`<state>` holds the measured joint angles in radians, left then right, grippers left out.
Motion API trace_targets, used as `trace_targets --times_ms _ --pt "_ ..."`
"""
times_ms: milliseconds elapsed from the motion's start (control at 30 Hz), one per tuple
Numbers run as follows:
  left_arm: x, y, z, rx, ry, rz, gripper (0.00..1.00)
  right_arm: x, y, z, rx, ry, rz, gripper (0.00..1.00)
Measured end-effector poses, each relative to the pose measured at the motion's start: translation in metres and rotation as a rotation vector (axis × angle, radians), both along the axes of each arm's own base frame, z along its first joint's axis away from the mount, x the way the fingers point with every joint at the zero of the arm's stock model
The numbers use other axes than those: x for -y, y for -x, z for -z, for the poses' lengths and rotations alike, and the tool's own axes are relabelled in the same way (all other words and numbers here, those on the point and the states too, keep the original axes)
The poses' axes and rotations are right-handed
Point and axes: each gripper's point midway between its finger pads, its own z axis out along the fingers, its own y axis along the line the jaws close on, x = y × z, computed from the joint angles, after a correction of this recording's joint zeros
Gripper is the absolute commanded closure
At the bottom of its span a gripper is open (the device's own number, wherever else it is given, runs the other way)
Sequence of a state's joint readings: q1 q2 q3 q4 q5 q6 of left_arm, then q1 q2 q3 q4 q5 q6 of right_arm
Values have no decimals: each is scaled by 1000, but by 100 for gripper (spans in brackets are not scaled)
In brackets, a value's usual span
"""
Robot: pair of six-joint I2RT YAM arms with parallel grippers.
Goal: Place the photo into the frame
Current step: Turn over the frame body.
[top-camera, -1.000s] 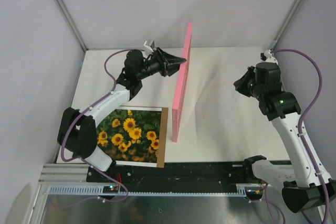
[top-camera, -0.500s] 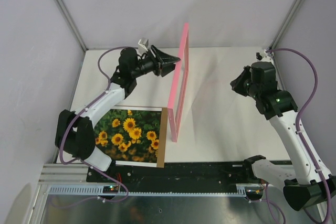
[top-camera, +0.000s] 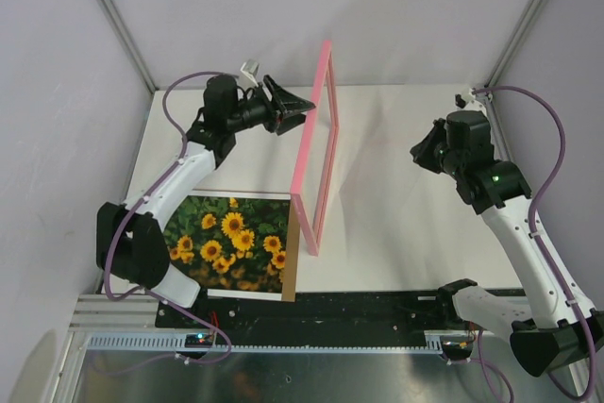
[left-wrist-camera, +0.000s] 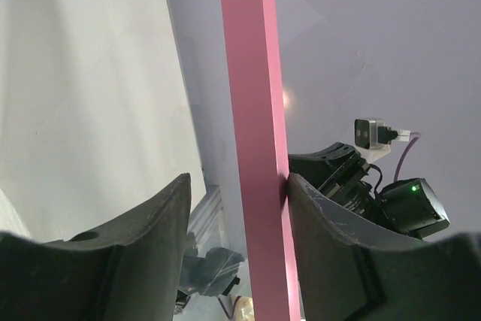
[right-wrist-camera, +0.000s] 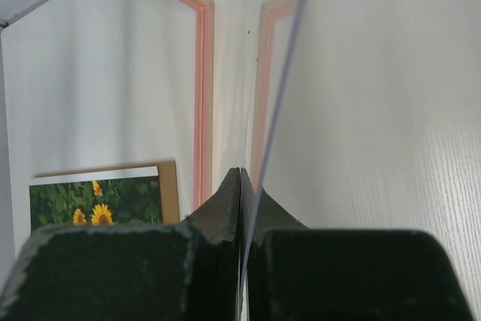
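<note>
The pink frame (top-camera: 316, 153) stands on its long edge in the middle of the table, tilted. My left gripper (top-camera: 304, 112) is open at the frame's far upper bar. In the left wrist view that bar (left-wrist-camera: 248, 73) runs between the two fingers of the left gripper (left-wrist-camera: 238, 180), touching the right-hand finger (left-wrist-camera: 323, 231) and clear of the other. The sunflower photo (top-camera: 231, 241) lies flat at the near left. My right gripper (top-camera: 420, 152) hangs shut to the frame's right, apart from it. In its wrist view the right gripper (right-wrist-camera: 240, 174) points at the frame (right-wrist-camera: 201, 95) and the photo (right-wrist-camera: 98, 201).
A brown backing board (top-camera: 293, 244) lies under the photo and shows along its right edge. A thin pale line rises from between the right fingertips in the wrist view; I cannot tell what it is. Enclosure walls stand at the back and sides. A metal rail (top-camera: 311, 307) runs along the near edge.
My left gripper's jaws have spread apart on the frame's bar and the arm has drawn back to the left. The frame has tipped over more. The right arm has shifted slightly left.
</note>
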<state>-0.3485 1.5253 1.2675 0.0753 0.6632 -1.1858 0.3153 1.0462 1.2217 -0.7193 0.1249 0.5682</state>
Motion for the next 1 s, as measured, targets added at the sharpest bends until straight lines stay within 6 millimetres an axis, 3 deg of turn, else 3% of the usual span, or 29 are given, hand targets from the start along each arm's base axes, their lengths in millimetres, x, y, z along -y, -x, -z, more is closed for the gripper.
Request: trace_targets --times_ms 400,733,1000 --pt "-4 5 1 44 -76 43 36 -1 0 0 -1 1 -3 100" --pt "-14 7 9 51 -183 46 41 -3 -1 0 4 1 -6 100" --pt "-32 4 29 83 -352 14 50 2 -2 -1 9 18 11 100"
